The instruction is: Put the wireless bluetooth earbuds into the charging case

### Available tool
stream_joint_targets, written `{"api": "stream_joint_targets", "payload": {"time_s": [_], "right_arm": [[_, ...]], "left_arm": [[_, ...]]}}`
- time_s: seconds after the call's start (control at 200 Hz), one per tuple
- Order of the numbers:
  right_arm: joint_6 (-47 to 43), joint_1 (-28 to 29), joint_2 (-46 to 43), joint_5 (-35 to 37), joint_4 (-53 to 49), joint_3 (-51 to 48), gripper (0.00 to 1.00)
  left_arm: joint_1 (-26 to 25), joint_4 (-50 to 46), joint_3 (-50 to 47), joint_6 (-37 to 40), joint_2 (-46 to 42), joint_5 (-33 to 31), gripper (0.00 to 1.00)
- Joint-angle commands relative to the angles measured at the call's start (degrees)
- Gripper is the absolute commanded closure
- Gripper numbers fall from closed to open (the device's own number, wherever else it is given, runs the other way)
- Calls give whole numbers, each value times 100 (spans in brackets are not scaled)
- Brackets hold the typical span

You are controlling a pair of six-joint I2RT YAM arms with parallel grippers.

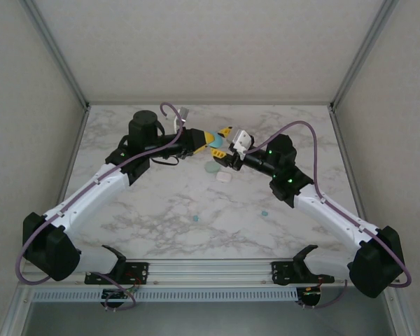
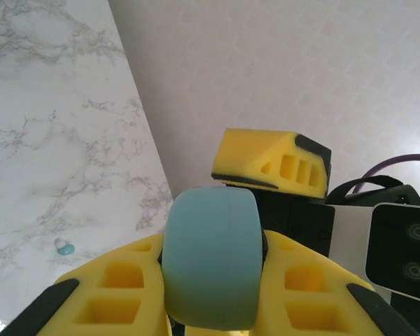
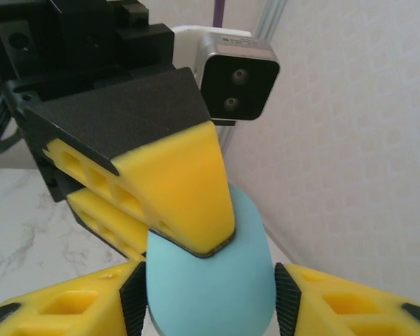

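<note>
The blue charging case (image 2: 210, 276) is up in the air, not on the counter (image 1: 147, 210). In the top picture it is sitting in the upper middle, where the two arms are meeting.

The left gripper (image 2: 213, 241) is squeezing the case, with its yellow jaws pressing on the left and right sides of it at the bottom of the left wrist picture. In that picture the long side of the case is running up and down, and its round end is pointing up toward the wall. The right gripper (image 3: 210, 274) is partly open around the same case, with its black pads (image 3: 287, 301) at the sides. In the right wrist picture one yellow finger (image 3: 171, 185) of the left gripper is lying over the top of the case.

The earbuds are lying on the counter, well apart from the case in the air. A teal earbud (image 1: 194, 218) is lying in the lower middle of the top picture, and a small earbud (image 1: 264, 212) is lying to the right of it. They are too tiny there to tell which way they are pointing. In the lower left of the left wrist picture, a teal earbud (image 2: 65, 246) is lying with its long side slanting from upper left to lower right.

A pale green charging case (image 1: 211, 167) and a white charging case (image 1: 225, 178) are lying near each other on the counter, just below the two grippers in the top picture.
</note>
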Motion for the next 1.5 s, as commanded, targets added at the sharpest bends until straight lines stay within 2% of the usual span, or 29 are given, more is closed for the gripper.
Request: {"api": "stream_joint_targets", "payload": {"time_s": [0.0, 0.155, 0.25, 0.34, 0.561, 0.761, 0.886, 1.492], "right_arm": [[28, -44, -61, -126, 47, 184, 49], [-102, -43, -92, -119, -354, 236, 52], [-176, -37, -88, -98, -530, 265, 44], [-248, -52, -99, -32, -616, 272, 44], [-200, -96, -190, -135, -541, 252, 49], [-54, -113, -266, -137, -334, 164, 43], [-8, -111, -194, -194, -245, 225, 43], [-80, -115, -110, -317, -266, 305, 51]], "left_arm": [[-46, 76, 139, 91, -158, 137, 86], [-42, 125, 146, 87, -185, 95, 86], [-42, 200, 146, 65, -206, 102, 86], [-42, 114, 180, 135, -220, 117, 85], [-42, 20, 181, 203, -237, 86, 85], [-46, 13, 203, 220, -222, 126, 85], [-42, -66, 225, 269, -202, 186, 85], [-42, -265, 366, 385, -139, 304, 85]]}}
